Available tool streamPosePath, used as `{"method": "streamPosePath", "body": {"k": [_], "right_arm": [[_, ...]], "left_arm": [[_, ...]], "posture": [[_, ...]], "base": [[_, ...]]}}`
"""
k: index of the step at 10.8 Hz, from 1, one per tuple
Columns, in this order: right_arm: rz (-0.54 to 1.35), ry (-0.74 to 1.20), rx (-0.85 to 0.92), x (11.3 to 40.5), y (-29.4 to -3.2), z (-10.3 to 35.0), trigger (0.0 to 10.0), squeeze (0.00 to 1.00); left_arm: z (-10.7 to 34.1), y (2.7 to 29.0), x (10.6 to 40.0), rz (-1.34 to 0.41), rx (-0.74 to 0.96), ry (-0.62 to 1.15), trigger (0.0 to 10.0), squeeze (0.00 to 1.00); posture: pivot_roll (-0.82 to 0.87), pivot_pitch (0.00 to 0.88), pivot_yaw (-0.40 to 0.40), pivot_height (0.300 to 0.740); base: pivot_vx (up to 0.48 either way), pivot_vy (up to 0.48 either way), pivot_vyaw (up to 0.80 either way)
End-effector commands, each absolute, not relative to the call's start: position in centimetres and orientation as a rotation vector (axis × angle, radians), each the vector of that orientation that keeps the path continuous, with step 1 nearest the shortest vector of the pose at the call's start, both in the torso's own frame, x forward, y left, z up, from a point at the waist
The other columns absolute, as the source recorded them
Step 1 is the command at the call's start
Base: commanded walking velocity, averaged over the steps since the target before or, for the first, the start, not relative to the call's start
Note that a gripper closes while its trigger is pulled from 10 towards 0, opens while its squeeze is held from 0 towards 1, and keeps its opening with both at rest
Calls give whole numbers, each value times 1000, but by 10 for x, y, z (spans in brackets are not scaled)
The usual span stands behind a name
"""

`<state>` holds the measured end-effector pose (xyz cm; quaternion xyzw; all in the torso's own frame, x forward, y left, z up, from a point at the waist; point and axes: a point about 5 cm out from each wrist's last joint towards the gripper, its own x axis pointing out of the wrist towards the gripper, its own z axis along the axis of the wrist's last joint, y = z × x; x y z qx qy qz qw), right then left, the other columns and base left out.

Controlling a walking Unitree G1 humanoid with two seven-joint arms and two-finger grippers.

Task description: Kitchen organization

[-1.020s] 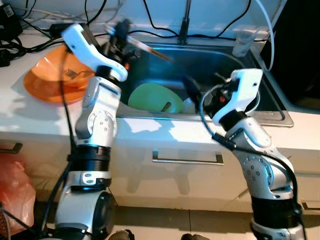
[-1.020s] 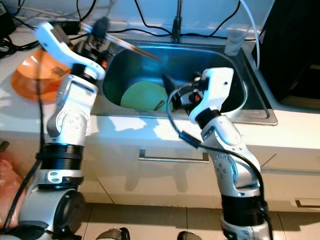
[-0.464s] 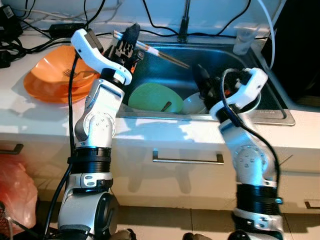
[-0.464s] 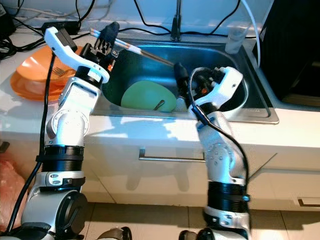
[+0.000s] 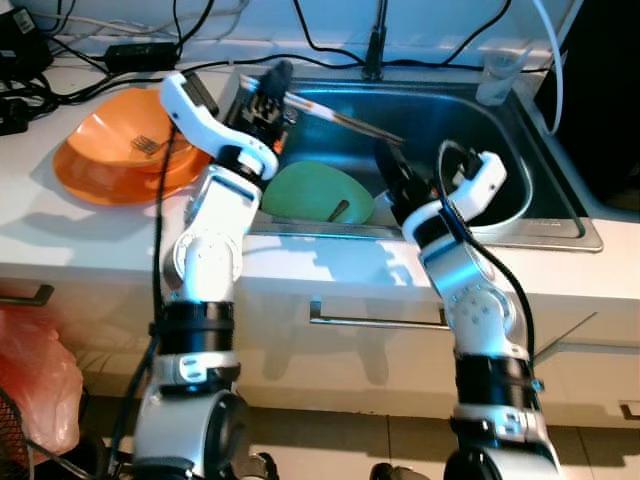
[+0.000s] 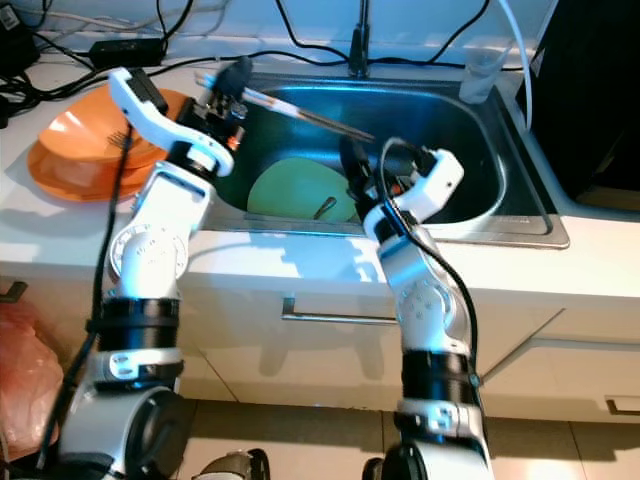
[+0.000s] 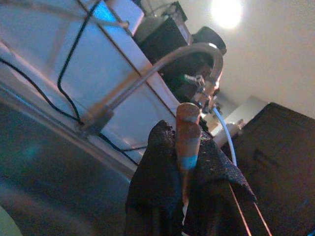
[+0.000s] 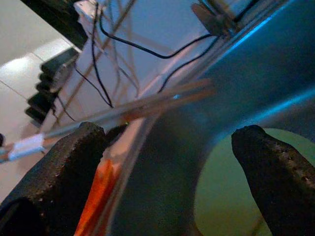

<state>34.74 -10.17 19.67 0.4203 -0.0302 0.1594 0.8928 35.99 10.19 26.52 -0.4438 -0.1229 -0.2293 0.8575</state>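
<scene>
Steel sink [image 5: 560, 205], left eye view: left gripper [image 5: 275, 92] clamps chopsticks [image 5: 345, 117] above green plate [image 5: 315, 193]; right gripper [image 5: 393, 172] beside it; right wrist view: fingers [image 8: 268, 162] spread wide; orange bowls [image 5: 105, 155] on counter.

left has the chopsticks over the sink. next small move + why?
Probably hold them over the sink for the right gripper to take. The left gripper is shut on the chopsticks, which hang in the air above the sink, tips over the basin. The orange plate with a fork sits on the counter just beside that arm. The right gripper, jaws open, is low over the green plate, close to the tips.
</scene>
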Motion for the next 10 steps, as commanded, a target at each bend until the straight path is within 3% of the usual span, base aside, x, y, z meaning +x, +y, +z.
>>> {"method": "streamPosePath", "body": {"k": [1, 8, 9, 10], "right_arm": [[409, -111, 974, 350, -74, 217, 10000, 0], [395, -268, 997, 374, -85, 242, 10000, 0], [389, -283, 998, 377, -88, 244, 8588, 0], [386, -295, 997, 378, -90, 246, 118, 0]], "left_arm": [[267, 100, 356, -497, -943, -248, 0, 0], [262, 88, 344, -532, -993, -185, 0, 0], [262, 89, 344, -533, -994, -183, 0, 0], [262, 88, 343, -536, -1004, -180, 0, 0]], "posture": [[-8, 119, 64, 740], [15, 114, 74, 740], [16, 113, 75, 740], [15, 112, 73, 740]], "base": [[0, 0, 0], [0, 0, 0], [0, 0, 0], [0, 0, 0]]}}
